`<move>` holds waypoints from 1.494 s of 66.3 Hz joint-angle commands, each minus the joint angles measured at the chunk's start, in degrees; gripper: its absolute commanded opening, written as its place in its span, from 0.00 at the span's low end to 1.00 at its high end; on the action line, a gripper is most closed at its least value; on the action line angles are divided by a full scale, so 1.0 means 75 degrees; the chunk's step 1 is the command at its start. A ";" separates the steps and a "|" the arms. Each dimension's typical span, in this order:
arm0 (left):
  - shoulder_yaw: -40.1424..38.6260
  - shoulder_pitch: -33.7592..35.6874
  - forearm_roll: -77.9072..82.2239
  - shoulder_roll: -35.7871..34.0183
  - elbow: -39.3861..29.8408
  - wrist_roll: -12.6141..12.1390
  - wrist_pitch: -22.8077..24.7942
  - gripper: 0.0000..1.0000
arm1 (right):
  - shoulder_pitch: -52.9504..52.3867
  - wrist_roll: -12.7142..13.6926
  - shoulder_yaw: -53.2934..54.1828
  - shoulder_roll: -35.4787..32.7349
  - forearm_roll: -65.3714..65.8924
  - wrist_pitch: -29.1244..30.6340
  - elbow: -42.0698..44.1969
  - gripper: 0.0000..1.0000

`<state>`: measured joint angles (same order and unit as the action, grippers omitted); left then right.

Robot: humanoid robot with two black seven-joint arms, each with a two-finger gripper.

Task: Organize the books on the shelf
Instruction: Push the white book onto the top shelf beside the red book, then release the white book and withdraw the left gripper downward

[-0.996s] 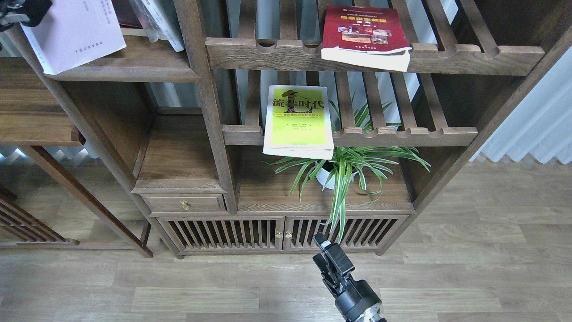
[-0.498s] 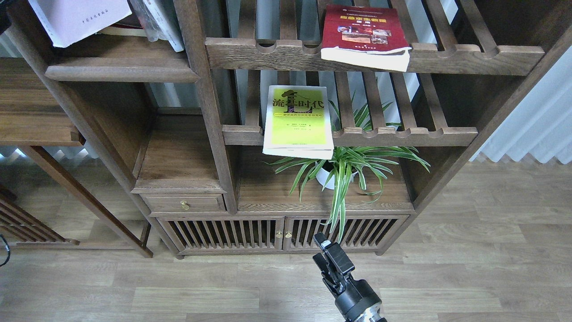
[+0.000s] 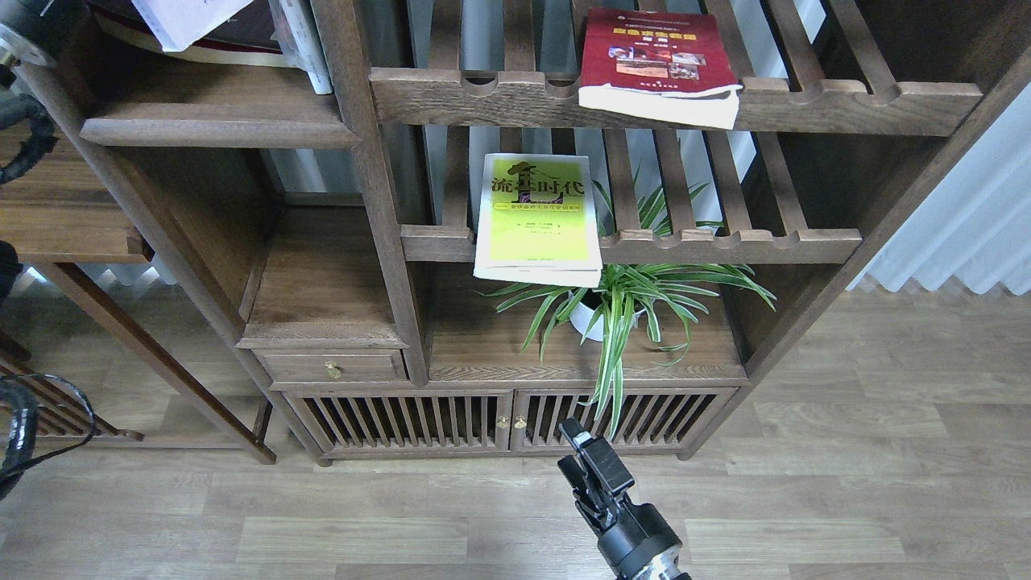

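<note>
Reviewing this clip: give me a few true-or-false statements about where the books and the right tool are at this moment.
1. The yellow-green book lies on the lower slatted rack. True.
2. The dark red book stands upright. False: it lies flat on the upper slatted rack.
3. The right tool holds a book. False: it is in the air, holding nothing.
4. A potted plant sits below the yellow-green book. True.
</note>
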<state>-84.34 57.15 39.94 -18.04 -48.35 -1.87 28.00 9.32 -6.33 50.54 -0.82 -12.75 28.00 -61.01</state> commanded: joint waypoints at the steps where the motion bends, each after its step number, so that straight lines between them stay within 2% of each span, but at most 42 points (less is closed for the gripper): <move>1: 0.0183 0.0197 0.0018 0.0002 0.0341 0.0226 0.0000 0.05 | -0.0001 0.0000 -0.0012 0.0051 0.0000 0.0000 0.0002 0.98; 5: 0.0230 0.0325 0.0018 0.0014 0.0528 0.0296 0.0000 0.05 | -0.0001 0.0000 -0.0012 0.0086 0.0000 0.0000 0.0002 0.98; 8: 0.0347 0.0478 0.0018 0.0037 0.0844 0.0530 0.0000 0.05 | -0.0001 0.0000 -0.0012 0.0110 0.0000 0.0000 0.0002 0.98; 16: 0.0441 0.0572 0.0018 0.0272 0.1208 0.0788 0.0000 0.05 | -0.0001 0.0000 -0.0012 0.0110 0.0000 0.0000 -0.0010 0.98; 42: 0.0429 0.0689 0.0018 0.0986 0.1911 0.1386 0.0000 0.05 | 0.0011 0.0000 -0.0024 0.0110 0.0000 0.0000 -0.0068 0.98; 53: 0.0476 0.0747 0.0018 0.1034 0.2099 0.1386 0.0000 0.05 | -0.0001 0.0000 -0.0024 0.0110 0.0000 0.0000 -0.0068 0.98; 57: 0.0639 0.0829 0.0018 0.0963 0.2145 0.1245 0.0000 0.06 | 0.0011 0.0000 -0.0035 0.0110 0.0000 0.0000 -0.0068 0.98; 99: 0.1800 0.1357 0.0018 0.0647 0.2767 0.1245 0.0000 0.06 | -0.0001 0.0000 -0.0106 0.0110 0.0000 0.0000 -0.0104 0.98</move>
<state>-72.79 66.09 40.09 -12.06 -28.33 7.50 28.00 9.32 -6.33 49.83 0.00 -12.75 28.00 -61.73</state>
